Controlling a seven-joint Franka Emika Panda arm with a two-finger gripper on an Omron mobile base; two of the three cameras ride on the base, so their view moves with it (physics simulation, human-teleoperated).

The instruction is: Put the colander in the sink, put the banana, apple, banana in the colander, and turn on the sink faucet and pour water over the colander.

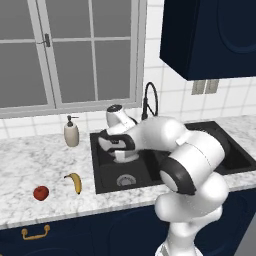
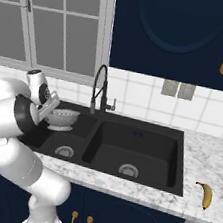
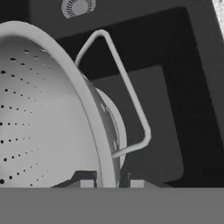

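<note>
The pincer (image 3: 112,181) is clamped on the rim of the colander (image 3: 48,113), one finger inside the bowl and one outside, holding it above the floor of the left basin of the sink (image 2: 145,139), with the drain (image 2: 64,151) below and nearer the front. The coming move is likely a straight lowering, since the basin floor lies directly beneath the bowl. On the tabletop (image 1: 30,160) left of the sink wait a banana (image 1: 75,182) and apple (image 1: 41,192); another banana (image 2: 204,194) lies to the right.
</note>
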